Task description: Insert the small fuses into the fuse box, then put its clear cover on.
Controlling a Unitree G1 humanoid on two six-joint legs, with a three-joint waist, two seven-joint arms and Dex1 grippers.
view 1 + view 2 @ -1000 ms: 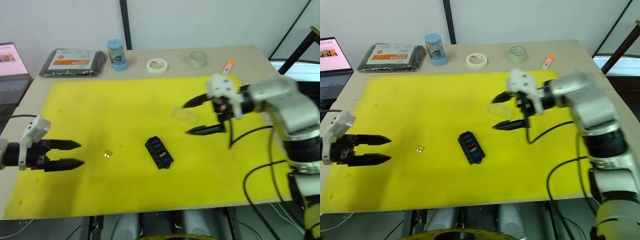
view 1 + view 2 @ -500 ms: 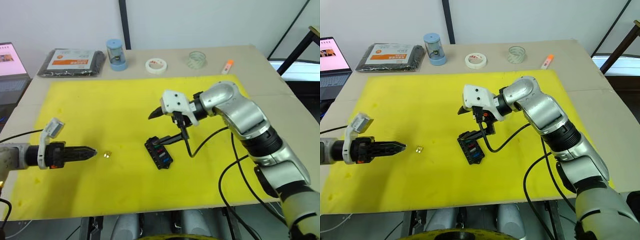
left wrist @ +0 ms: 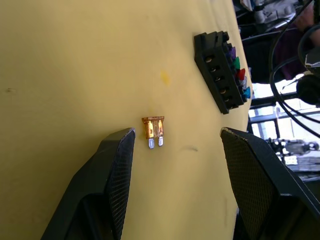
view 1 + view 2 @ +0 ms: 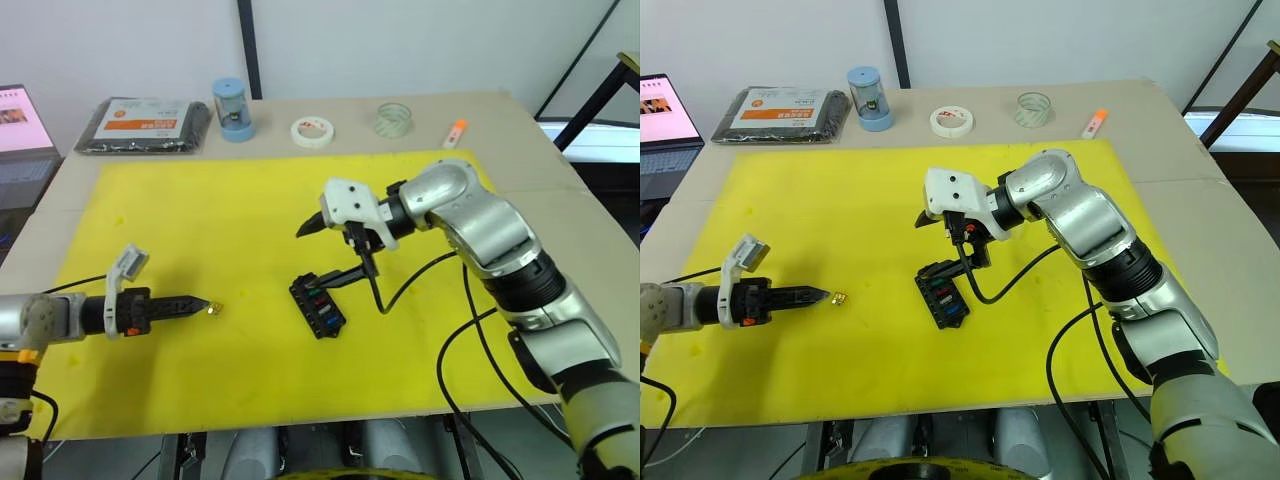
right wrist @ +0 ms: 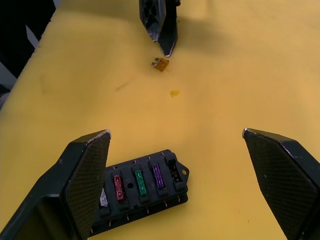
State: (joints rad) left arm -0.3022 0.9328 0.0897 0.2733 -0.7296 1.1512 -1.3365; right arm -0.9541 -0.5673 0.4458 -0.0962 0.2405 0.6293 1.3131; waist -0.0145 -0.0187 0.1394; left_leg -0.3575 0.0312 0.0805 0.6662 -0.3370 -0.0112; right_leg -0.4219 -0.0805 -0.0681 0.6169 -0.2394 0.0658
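The black fuse box [image 4: 318, 306] lies on the yellow mat [image 4: 200, 210] near the middle, with several coloured small fuses seated in its slots [image 5: 142, 192]. One orange fuse [image 4: 215, 308] lies loose on the mat to its left. My left gripper [image 3: 177, 131] is low over the mat and open, and the loose fuse [image 3: 154, 129] lies just ahead of its fingertips, untouched. Just above the fuse box, my right gripper [image 4: 310, 258] stands wide open and empty. The clear cover is hidden behind my right arm.
Along the table's far edge stand a black packet with an orange label [image 4: 145, 125], a blue cylinder [image 4: 233, 108], a white tape roll [image 4: 313, 131], a clear tape roll [image 4: 395, 119] and an orange marker [image 4: 455, 132]. A laptop [image 4: 20, 120] sits at far left.
My left gripper has turned and slid right along the mat up to the loose fuse. My right gripper swung left from the cover's spot to over the fuse box, then held still.
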